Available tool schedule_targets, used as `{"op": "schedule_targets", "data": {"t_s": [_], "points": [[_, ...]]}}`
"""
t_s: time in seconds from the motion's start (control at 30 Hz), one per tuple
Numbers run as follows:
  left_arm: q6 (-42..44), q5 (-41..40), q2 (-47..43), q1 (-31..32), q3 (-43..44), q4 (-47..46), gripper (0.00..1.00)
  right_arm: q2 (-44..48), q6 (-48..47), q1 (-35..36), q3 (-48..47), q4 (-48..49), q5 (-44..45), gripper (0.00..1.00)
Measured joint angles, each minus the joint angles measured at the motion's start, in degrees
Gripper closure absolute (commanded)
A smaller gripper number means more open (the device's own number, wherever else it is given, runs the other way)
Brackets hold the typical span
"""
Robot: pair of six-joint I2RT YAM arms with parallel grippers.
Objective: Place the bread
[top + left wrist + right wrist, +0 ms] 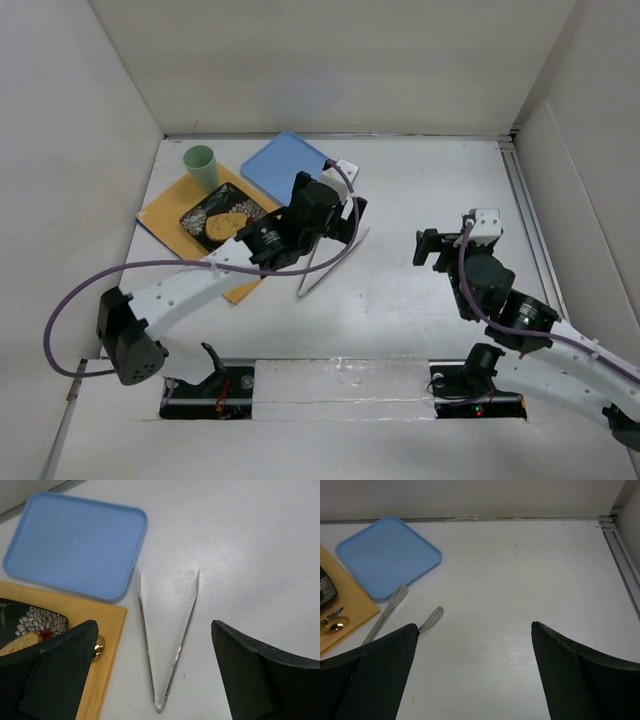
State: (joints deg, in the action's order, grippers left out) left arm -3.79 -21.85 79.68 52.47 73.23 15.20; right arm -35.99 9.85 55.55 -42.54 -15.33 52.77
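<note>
Bread (228,222) resting on the plate (197,218) toward the desk's (420,200) far-left corner — left hand (153,625) released above the tongs (159,705), presumably to take them; right hand (473,625) released, idle.

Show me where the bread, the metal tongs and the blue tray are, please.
bread (228,222), top external view, middle of the golden slice.
metal tongs (159,703), left wrist view, the joined end of the two arms.
blue tray (75,540), left wrist view, middle of its flat floor.
</note>
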Motion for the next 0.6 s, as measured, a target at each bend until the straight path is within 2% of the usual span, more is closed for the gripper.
{"op": "schedule_targets", "data": {"t_s": [0.07,0.1,0.2,0.3,0.47,0.6], "points": [[-0.68,-1.75,-2.58,2.69,-0.02,-0.11,0.06,-0.61,-0.2,0.0,0.0,0.35,-0.15,0.0],[-1.14,-2.91,-3.52,4.35,-0.13,-0.13,0.01,-0.94,-0.37,0.0,0.0,0.46,-0.31,0.0],[-2.47,-5.73,-4.87,8.17,-1.07,-0.48,0.01,-2.03,-0.7,0.0,0.0,0.63,-0.59,0.0],[-4.33,-8.28,-5.73,12.02,-5.99,-3.23,0.01,-3.26,-0.83,0.0,0.0,0.76,-0.74,0.0],[-5.86,-11.87,-6.6,12.33,-15.93,-9.38,0.01,-4.22,-1.01,0.0,-0.04,0.76,-1.2,0.0],[-6.05,-13.99,-11.74,12.31,-23.82,-15.63,0.01,-4.09,-2.45,0.0,-0.04,2.03,-2.73,0.0]]}}
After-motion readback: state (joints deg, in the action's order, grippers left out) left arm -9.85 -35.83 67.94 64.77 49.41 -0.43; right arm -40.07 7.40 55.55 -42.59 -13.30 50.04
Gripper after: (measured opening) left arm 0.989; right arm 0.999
